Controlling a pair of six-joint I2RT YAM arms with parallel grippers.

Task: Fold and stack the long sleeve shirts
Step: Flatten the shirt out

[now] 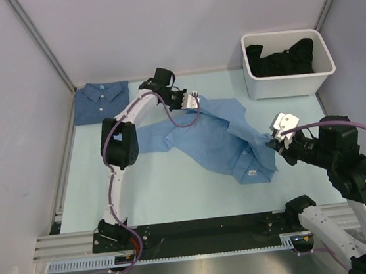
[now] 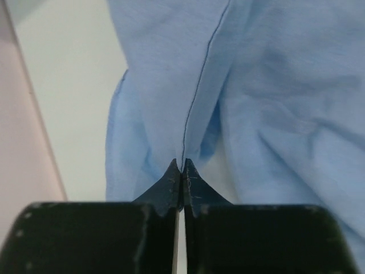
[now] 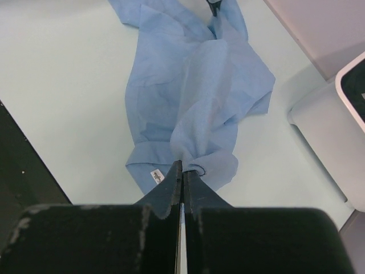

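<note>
Two shirts on the table (image 1: 176, 191), close together.

Dark shirt (image 1: 101, 101): denim blue, folded into a neat rectangle and lying flat in the far left corner. Collar faces the far edge, with a turquoise label showing at the neck.

Light shirt (image 1: 223, 139): sky blue, unfolded and rumpled. It sprawls diagonally from mid-table toward the right side. A bunched sleeve trails left from the body. The collar end lies nearest the near edge, with a small white tag showing inside. The cloth is thin and softly creased. The left wrist view shows a dark stitched seam running up from the pinch point.

Left gripper (image 1: 195, 100): clenched on the light shirt's far end, near the middle of the far edge. The fingertips are pressed together with a fold of cloth caught between them.

Right gripper (image 1: 273, 141): pinched tight on the shirt's right side, toward the right edge of the table. The cloth gathers into a small bunch at the tips. Between the two grips the fabric rises in a loose ridge, and the rest drapes down onto the table.

Bin (image 1: 281, 33): white, at the far right corner, holding dark clothes (image 1: 280, 58). It stands apart from the light shirt.
</note>
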